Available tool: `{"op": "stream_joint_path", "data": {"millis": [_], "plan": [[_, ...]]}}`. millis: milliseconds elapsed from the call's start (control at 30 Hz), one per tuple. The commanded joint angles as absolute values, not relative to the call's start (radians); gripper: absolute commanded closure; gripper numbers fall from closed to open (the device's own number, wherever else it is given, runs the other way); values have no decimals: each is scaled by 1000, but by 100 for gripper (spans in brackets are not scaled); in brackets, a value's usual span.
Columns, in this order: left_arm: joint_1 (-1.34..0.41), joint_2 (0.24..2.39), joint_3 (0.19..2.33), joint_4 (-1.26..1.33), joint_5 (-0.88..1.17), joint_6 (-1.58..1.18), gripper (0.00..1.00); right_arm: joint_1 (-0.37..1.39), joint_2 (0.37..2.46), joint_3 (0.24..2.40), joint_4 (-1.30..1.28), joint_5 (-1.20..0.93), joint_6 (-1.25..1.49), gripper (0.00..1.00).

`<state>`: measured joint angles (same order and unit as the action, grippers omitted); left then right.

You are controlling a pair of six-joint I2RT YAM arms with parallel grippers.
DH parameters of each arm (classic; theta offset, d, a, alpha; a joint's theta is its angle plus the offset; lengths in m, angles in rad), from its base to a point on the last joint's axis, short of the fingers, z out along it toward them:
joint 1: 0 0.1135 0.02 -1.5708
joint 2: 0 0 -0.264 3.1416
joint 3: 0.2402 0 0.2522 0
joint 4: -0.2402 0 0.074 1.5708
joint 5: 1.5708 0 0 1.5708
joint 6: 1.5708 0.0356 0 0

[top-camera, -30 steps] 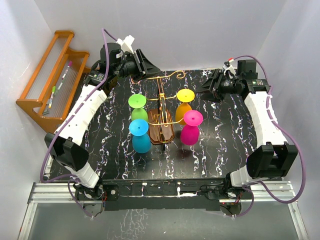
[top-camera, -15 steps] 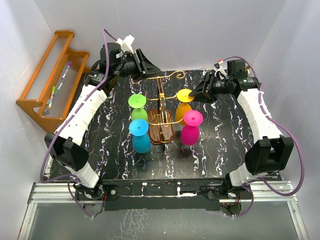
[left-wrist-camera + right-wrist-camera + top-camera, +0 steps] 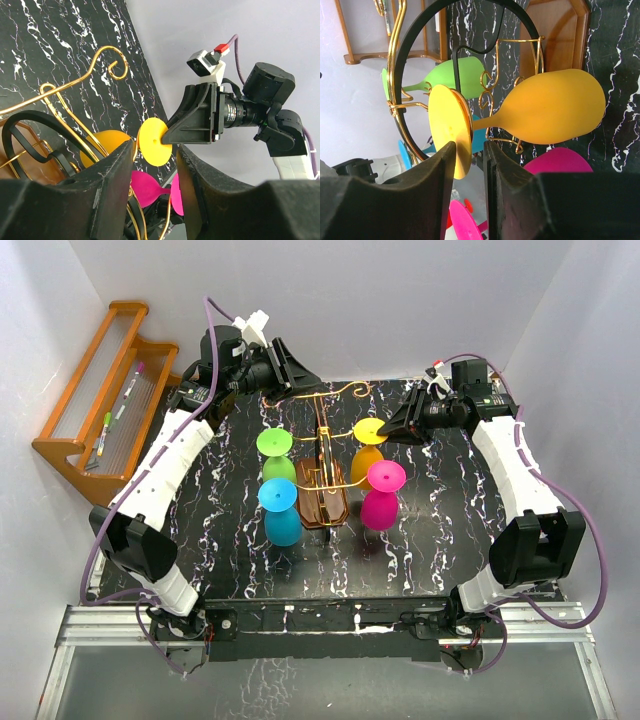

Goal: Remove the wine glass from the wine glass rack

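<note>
Left jaws hang released above the bench's point(image 3: 440, 540) far edge. Mid-bench stands the wine glass rack point(image 3: 322, 502). The yellow wine glass point(image 3: 371, 430) hangs on its far right arm. Right jaws straddle the glass's foot, unclenched, with a gap showing. They half hide a pink glass point(image 3: 555, 161).

obstacle: pink glass point(image 3: 379, 510) just beside yellow glass point(image 3: 365, 462) | free: mat point(image 3: 450, 510) rightward
</note>
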<state>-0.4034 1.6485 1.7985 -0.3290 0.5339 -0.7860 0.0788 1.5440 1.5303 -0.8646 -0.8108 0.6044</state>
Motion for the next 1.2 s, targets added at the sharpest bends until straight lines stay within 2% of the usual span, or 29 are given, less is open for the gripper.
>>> {"op": "stream_joint_path", "data": {"millis": [0,267,800,1167], "plan": [[-408,1621,1786,-314,538,-782,61,84,1531,1559,-830,-823,607,73],[-408,1615,1786,-317,537,-785,62,84,1519,1570,-829,-815,629,86],[-409,1569,1755,-317,521,-793,62,70,1467,1607,-794,-741,754,92],[-408,1535,1727,-300,519,-807,63,61,1387,1443,-531,-774,949,92]]}}
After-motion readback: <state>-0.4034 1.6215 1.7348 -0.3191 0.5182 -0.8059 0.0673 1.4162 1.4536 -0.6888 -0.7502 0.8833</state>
